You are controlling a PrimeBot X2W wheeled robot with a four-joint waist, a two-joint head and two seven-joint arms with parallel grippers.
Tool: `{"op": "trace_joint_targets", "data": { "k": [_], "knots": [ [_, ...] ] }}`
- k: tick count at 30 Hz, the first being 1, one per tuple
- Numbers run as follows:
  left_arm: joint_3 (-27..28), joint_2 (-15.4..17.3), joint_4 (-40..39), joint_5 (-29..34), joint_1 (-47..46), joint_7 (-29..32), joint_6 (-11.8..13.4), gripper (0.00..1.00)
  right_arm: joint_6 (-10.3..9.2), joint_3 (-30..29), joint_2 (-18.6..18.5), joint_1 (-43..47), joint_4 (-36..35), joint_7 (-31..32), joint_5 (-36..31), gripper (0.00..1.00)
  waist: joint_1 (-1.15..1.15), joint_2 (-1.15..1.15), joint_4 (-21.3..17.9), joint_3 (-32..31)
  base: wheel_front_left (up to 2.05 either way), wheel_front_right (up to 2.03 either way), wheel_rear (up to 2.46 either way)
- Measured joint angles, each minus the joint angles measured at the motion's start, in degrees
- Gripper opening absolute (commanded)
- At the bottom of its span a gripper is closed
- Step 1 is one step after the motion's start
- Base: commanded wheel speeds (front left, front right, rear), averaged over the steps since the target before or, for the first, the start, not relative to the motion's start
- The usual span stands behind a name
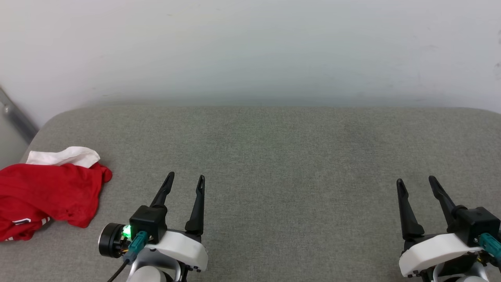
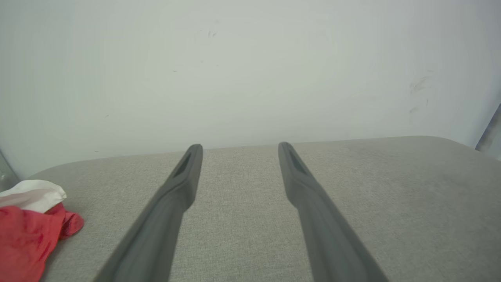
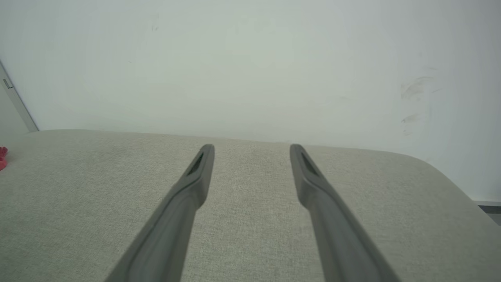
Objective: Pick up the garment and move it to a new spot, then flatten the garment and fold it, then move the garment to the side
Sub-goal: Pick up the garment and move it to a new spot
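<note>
The garment [image 1: 47, 196] is a red shirt with a white sleeve on top, crumpled in a heap at the far left of the grey padded surface [image 1: 274, 156]. In the left wrist view the garment [image 2: 23, 231] lies at the lower left; a tiny red edge of the garment [image 3: 2, 156] shows at the left border of the right wrist view. My left gripper [image 1: 186, 178] stands open to the right of the heap, apart from it, nothing between its fingers. My right gripper [image 1: 415, 181] is open at the lower right, far from the cloth. Both hold nothing, as the left gripper [image 2: 239, 147] and right gripper [image 3: 252, 147] show.
A pale wall [image 1: 250, 47] rises behind the surface's far edge. A grey metal bar [image 1: 17, 117] leans at the left, past the rounded corner. The cushion's right corner [image 3: 442, 172] curves off near the right arm.
</note>
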Motion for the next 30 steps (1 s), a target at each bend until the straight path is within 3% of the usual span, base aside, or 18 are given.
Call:
{"op": "trace_joint_targets", "data": {
  "k": [18, 30],
  "knots": [
    [1.5, -1.2, 1.5, 2.5, -0.5, -1.0, -1.3, 1.0, 0.0, -1.4, 0.0, 0.0, 1.1, -1.6, -2.3, 1.0, 0.0, 0.0, 2.2, -0.1, 0.0, 0.0, 0.0],
    [4.1, -1.7, 2.8, 0.9, -1.1, -1.0, -1.2, 1.0, 0.0, -1.5, 0.0, -0.1, 0.2, -1.7, -3.1, 1.0, 0.0, 0.0, 9.0, 0.4, 0.0, 0.0, 0.0]
  ]
}}
